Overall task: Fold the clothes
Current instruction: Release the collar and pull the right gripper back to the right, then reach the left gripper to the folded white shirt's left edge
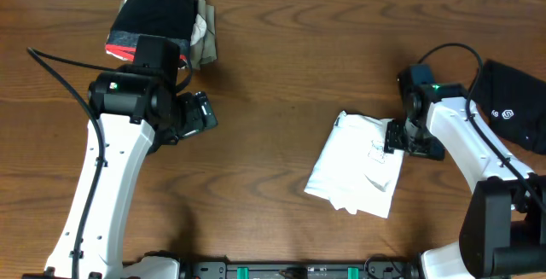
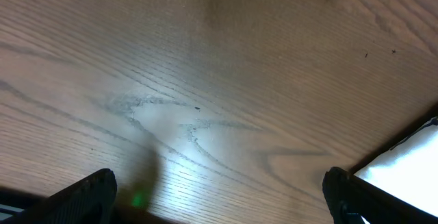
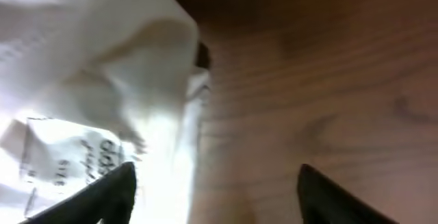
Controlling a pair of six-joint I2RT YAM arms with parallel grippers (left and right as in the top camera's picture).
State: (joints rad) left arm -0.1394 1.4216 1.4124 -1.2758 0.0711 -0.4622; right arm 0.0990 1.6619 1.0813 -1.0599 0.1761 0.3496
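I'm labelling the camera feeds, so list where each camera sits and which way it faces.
Overhead: above the table, looking straight down; left gripper, right gripper, white shirt and black garment show.
Left wrist: on the left arm, facing bare tabletop; its open fingers show.
Right wrist: close over the shirt's printed label; its open fingers show.
Shared: overhead and right wrist both show the white shirt.

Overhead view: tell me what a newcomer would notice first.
A folded white shirt lies right of centre on the wooden table, with the right gripper open at its right edge. A heap of dark clothes sits at the back left, and a black garment with a white logo at the right edge.
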